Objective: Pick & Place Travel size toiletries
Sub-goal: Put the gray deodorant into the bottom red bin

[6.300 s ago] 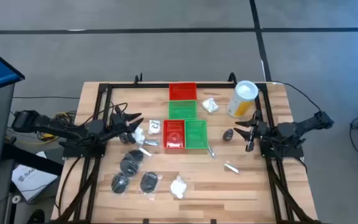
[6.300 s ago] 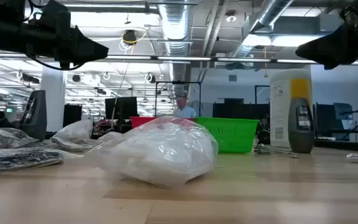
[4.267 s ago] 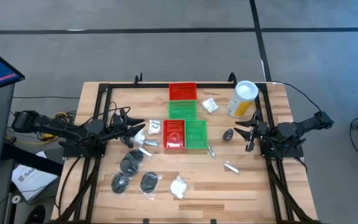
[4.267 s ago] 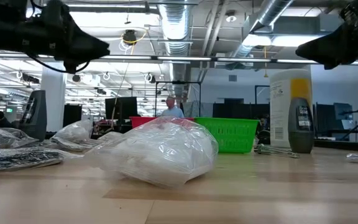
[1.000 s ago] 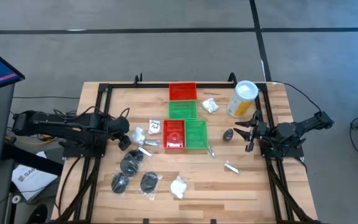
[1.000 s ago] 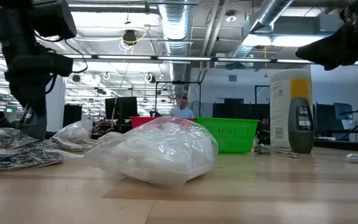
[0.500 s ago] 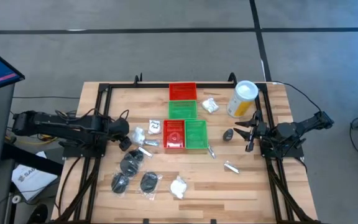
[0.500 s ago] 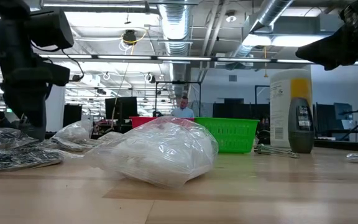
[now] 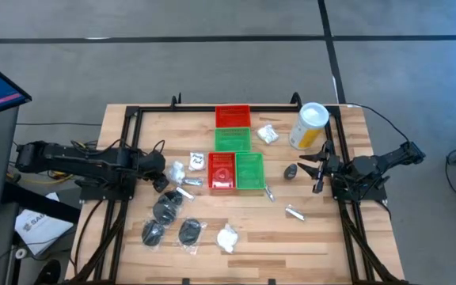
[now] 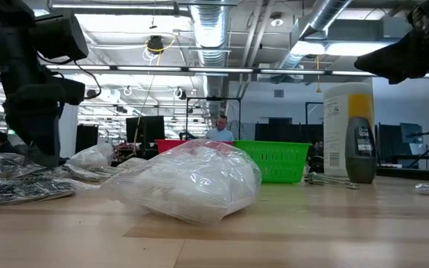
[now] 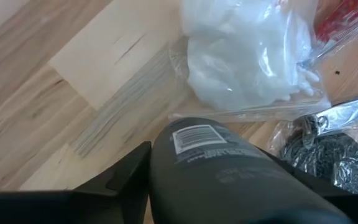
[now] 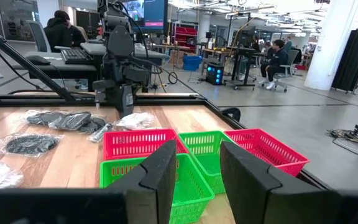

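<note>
Now left tool point(image 9: 158, 180) lower (beside packets point(image 9: 176, 170)).

We are counting four trays on the desk point(image 9: 331, 237), two red trays point(image 9: 232, 116) and two green trays point(image 9: 248, 171), one yellow canister point(image 9: 309, 127), four dark discs point(image 9: 167, 207), and two arms.

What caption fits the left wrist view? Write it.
Left claw lowered around a dark bottle, next to a clear packet of white puffy material, beside a dark mesh disc packet.
</note>
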{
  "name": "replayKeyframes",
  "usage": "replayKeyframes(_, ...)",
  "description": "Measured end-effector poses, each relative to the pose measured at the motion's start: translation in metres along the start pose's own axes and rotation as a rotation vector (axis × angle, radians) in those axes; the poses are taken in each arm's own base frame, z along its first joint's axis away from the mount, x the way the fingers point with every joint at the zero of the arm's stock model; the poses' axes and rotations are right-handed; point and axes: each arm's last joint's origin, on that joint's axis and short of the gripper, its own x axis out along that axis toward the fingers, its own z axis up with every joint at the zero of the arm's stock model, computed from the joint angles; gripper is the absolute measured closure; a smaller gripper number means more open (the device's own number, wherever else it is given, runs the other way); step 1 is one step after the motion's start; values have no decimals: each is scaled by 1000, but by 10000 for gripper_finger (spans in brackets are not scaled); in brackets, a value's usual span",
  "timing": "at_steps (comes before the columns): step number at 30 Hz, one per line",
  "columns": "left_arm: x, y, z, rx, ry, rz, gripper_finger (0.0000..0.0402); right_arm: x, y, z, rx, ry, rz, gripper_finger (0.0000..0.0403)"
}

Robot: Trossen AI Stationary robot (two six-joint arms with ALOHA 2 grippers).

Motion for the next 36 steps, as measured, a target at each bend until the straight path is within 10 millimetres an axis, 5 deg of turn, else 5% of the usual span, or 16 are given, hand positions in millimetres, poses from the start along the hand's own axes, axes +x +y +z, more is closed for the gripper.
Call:
replayKeyframes(17,-2,-2,2,-31,4,-36,201,0,0,0,0,0,0,288)
replayKeyframes(28,-34,-19,29,-47,-92,-146,200,0,0,0,0,0,0,288)
replayKeyframes(36,-34,-38,52,-8,-74,-134,199,0,0,0,0,-1,0,288)
